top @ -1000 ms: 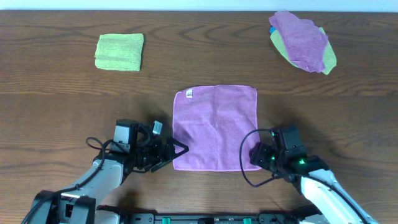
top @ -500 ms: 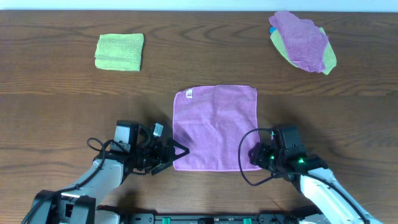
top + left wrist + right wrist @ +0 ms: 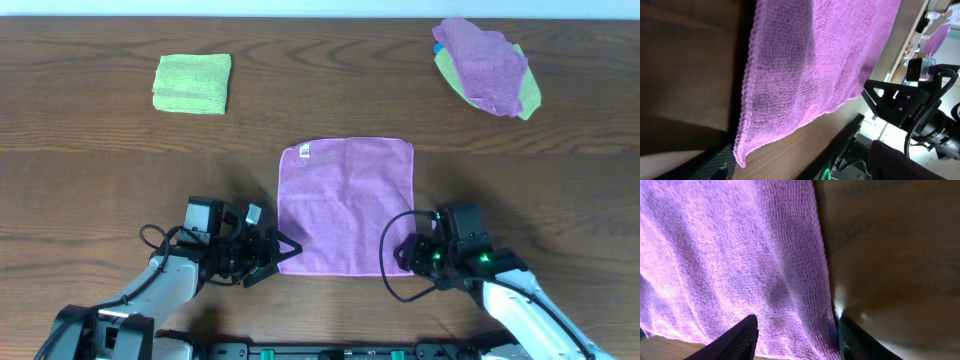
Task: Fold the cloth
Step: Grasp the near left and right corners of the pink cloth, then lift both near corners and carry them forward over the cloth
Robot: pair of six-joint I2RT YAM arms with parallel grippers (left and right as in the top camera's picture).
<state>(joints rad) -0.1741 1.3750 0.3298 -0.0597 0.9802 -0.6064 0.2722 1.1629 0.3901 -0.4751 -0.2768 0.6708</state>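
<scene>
The purple cloth (image 3: pixel 345 205) lies flat and spread in the middle of the table. My left gripper (image 3: pixel 283 256) is open at the cloth's near-left corner. In the left wrist view that corner (image 3: pixel 741 157) hangs just beside one dark finger (image 3: pixel 707 167); the other finger is at the bottom right. My right gripper (image 3: pixel 405 256) is open at the near-right corner. In the right wrist view its two fingertips (image 3: pixel 737 337) straddle the cloth's side edge (image 3: pixel 822 295), with cloth (image 3: pixel 740 255) between them.
A folded green cloth (image 3: pixel 192 83) lies at the far left. A loose heap of purple and green cloths (image 3: pixel 487 67) lies at the far right. The table's near edge (image 3: pixel 805 145) runs just behind both grippers.
Both grippers have shifted slightly toward the near edge at the cloth's near corners. The cloth has stayed flat.
</scene>
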